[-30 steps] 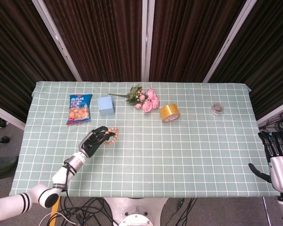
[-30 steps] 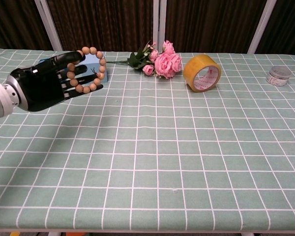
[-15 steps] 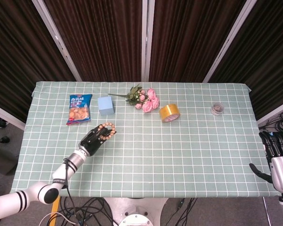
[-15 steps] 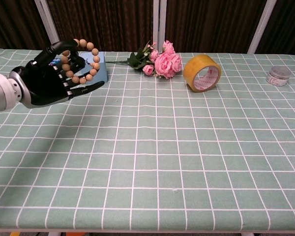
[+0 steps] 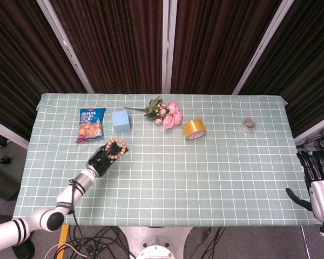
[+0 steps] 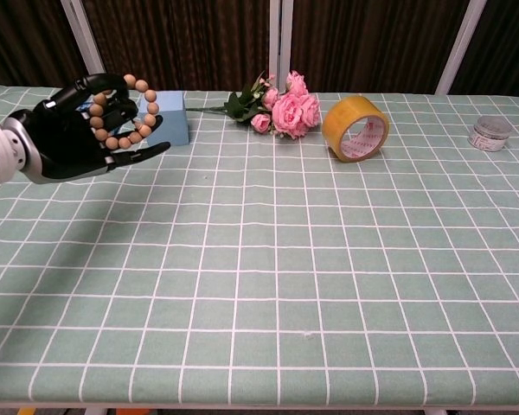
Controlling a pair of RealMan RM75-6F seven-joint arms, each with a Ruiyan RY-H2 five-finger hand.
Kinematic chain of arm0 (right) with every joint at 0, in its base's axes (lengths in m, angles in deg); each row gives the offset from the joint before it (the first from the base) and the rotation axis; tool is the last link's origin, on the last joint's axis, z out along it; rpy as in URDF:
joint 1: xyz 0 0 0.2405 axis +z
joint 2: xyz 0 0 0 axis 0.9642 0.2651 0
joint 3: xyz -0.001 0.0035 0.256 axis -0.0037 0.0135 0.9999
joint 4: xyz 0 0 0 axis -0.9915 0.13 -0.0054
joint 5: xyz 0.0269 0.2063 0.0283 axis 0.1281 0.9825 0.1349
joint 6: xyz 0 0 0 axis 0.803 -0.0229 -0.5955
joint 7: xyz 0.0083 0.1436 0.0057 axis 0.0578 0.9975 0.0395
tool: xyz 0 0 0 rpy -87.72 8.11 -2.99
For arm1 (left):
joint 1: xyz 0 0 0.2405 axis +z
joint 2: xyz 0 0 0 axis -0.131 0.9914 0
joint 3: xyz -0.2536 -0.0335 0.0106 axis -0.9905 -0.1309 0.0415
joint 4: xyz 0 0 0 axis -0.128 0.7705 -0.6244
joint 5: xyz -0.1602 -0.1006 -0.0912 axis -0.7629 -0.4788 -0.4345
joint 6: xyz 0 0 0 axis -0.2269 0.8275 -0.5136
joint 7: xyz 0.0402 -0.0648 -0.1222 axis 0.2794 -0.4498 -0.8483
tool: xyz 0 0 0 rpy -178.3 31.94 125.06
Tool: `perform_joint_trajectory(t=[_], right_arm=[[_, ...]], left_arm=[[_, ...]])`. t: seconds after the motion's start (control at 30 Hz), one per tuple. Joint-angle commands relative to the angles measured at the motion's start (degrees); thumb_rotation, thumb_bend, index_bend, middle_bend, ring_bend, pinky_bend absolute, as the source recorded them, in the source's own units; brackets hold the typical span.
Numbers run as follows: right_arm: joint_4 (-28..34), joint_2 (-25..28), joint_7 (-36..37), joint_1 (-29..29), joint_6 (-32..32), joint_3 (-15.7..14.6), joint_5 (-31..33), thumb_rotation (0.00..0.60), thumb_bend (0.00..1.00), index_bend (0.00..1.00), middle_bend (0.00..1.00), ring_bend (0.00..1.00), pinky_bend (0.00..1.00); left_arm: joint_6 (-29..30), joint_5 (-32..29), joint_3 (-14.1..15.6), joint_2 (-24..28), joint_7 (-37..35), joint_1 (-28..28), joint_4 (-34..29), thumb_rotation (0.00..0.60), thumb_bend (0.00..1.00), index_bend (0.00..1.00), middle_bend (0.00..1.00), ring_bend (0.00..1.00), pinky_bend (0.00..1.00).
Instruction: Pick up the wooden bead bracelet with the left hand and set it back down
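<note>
Chest view: the black left hand (image 6: 69, 134) holds the wooden bead bracelet (image 6: 124, 112) of round tan beads, looped over its curled fingers (image 6: 104, 99) and raised clear of the green checked tablecloth (image 6: 268, 259). The loop hangs open around the fingers rather than bunched in the palm, a hold that would let it slide off cleanly when lowered. Behind the hand stands the pale blue foam block (image 6: 171, 117); further along the far side lie the bunch of pink artificial roses (image 6: 287, 111), the yellow roll of packing tape (image 6: 355, 128) on its edge, and a small round metal tin (image 6: 490, 132).

Head view: the left hand (image 5: 100, 160) sits just in front of the blue block (image 5: 121, 120) and the blue snack packet (image 5: 90, 124), with the bracelet (image 5: 116, 148) at its fingertips. The right hand (image 5: 319, 178) waits off the table's right edge, fingers apart and holding nothing, well away from the work. Judged from this, the lift is complete and the set-down remains; the cloth below the hand offers a free landing spot.
</note>
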Motion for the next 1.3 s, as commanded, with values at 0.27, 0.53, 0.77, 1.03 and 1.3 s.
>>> perform_joint_trajectory(t=[0.27,0.53,0.77,1.03,1.3], right_arm=[[-0.6,-0.1,0.6,-0.2,0.1,0.0,0.2,0.6,0.08,0.0,0.08,0.0,0.0],[-0.9,-0.2,0.9,-0.2,0.0,0.1,0.2,0.6,0.08,0.0,0.08,0.0,0.0],[-1.0,-0.4,1.1,-0.2,0.0,0.0,0.2,0.6,0.08,0.0,0.08,0.0,0.0],[-1.0,-0.4,1.0,-0.4,0.2,-0.2,-0.1,0.6,0.08,0.0,0.08,0.0,0.0],[-1.1,-0.4,1.2,-0.4,0.4,-0.2,-0.4,0.6,0.08,0.0,0.08,0.0,0.0]], left_arm=[[2.0,0.4,-0.4,-1.1,8.6,2.0,-1.8,0.475,0.4,0.64,0.72,0.35,0.17],[3.3,3.2,0.1,-1.7,13.5,2.5,-2.4,0.547,0.42,0.66,0.73,0.35,0.17],[4.6,3.6,0.3,-2.0,16.8,3.0,-3.0,0.6,0.45,0.68,0.76,0.36,0.17],[5.7,3.9,0.8,-2.1,20.0,3.6,-3.7,0.6,0.45,0.74,0.81,0.4,0.17],[9.9,8.5,2.7,-2.4,25.5,4.3,-3.9,0.332,0.42,0.72,0.79,0.41,0.17]])
